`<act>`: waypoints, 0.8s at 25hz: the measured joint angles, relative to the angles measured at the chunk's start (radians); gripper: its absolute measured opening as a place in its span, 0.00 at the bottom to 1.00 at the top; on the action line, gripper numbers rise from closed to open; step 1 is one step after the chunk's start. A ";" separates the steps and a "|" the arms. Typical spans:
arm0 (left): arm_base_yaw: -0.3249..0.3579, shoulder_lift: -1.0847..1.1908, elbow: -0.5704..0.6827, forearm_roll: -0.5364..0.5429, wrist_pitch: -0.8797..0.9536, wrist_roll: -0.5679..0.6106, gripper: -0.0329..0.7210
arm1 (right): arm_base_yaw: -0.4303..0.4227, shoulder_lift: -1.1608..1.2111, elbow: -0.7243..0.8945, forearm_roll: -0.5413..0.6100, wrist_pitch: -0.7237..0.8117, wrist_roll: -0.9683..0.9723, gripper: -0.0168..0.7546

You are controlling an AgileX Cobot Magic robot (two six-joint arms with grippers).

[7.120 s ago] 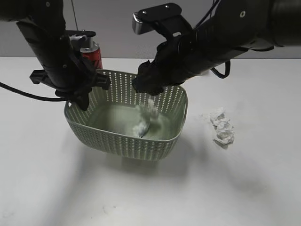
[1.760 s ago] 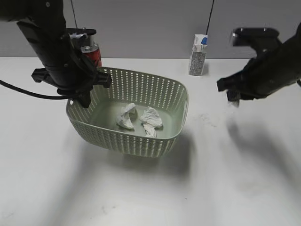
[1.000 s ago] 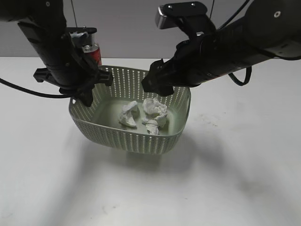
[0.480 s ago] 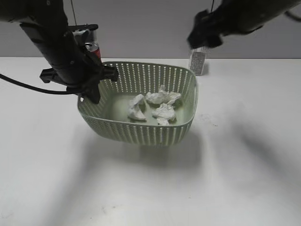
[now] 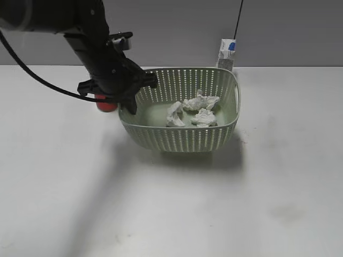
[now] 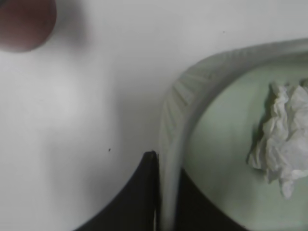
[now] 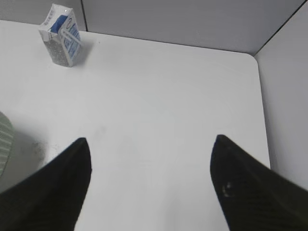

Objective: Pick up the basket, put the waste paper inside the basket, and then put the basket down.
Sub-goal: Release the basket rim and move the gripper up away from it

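Observation:
The pale sage-green perforated basket (image 5: pixel 187 136) is near the table's middle, and I cannot tell whether it touches the table. Three white wads of waste paper (image 5: pixel 194 111) lie inside it. My left gripper (image 5: pixel 130 105) is shut on the basket's left rim. In the left wrist view the rim (image 6: pixel 174 120) runs between the two dark fingers (image 6: pixel 144 192), and one wad (image 6: pixel 281 137) lies on the basket floor. My right gripper (image 7: pixel 150 149) is open and empty above bare table in the right wrist view. It is out of the exterior view.
A red can (image 5: pixel 105 104) stands just left of the basket behind my left arm; it also shows in the left wrist view (image 6: pixel 24 21). A white-and-grey carton with a blue top (image 5: pixel 226 54) stands at the back, also in the right wrist view (image 7: pixel 61 42). The table's back right corner (image 7: pixel 250 55) meets grey walls.
My left gripper has carried the basket to the right and slightly towards the back. A third wad has landed in the basket. My right arm has pulled up and out of the exterior view.

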 joint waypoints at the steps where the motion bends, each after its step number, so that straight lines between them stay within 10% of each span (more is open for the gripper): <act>1: 0.000 0.013 -0.005 0.001 -0.003 -0.005 0.04 | -0.003 -0.015 0.000 0.000 0.036 -0.005 0.77; 6: 0.000 0.041 -0.012 0.034 -0.004 -0.012 0.11 | -0.004 -0.093 0.000 0.027 0.084 -0.013 0.77; 14: 0.003 0.041 -0.013 0.041 0.038 -0.009 0.86 | -0.004 -0.189 0.000 0.044 0.156 -0.022 0.77; 20: 0.059 -0.005 -0.013 0.043 0.165 0.056 0.91 | -0.004 -0.288 0.083 0.054 0.213 -0.042 0.77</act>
